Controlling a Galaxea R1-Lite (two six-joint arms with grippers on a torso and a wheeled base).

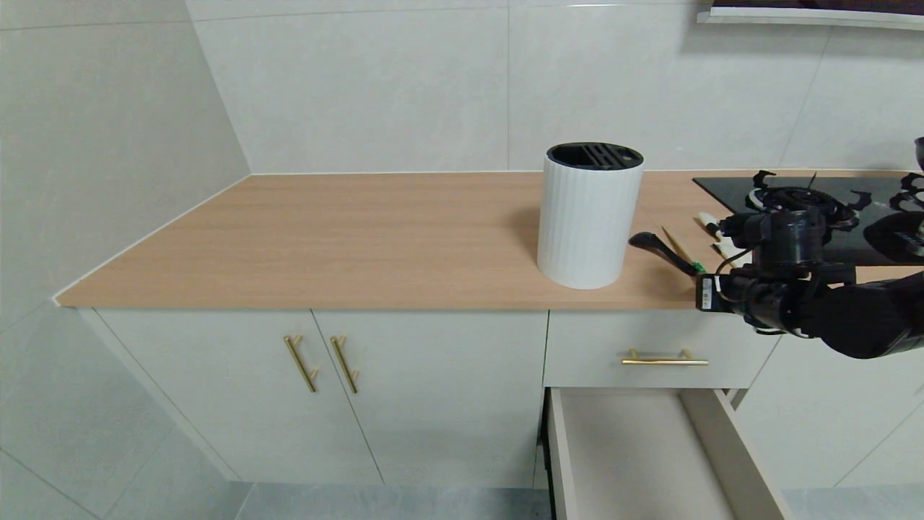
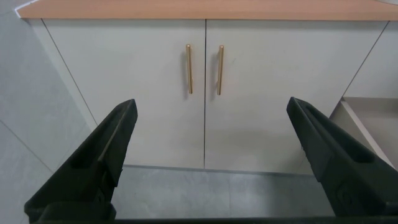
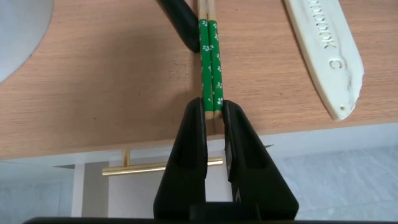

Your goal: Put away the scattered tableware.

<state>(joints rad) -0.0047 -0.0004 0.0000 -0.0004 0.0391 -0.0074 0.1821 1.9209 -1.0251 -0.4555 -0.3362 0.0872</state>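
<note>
Where the countertop (image 1: 361, 238) nears its front edge, 2 green-ended chopsticks (image 3: 210, 68) lie side by side, their ends pinched between the closed fingers of the right gripper (image 3: 214, 115). Touching them on the holder side lies 1 black-handled utensil (image 1: 653, 245); on the stove side, apart, lies 1 white-handled utensil (image 3: 329, 56). 1 white ribbed holder (image 1: 590, 217) stands upright just beside the black handle. The right arm comes in from the right, roughly level with the counter edge. The left gripper (image 2: 211, 109) hangs low with its fingers wide apart, holding nothing, facing 2 cabinet doors (image 2: 205, 93). 1 drawer (image 1: 635, 455) stands open below.
</note>
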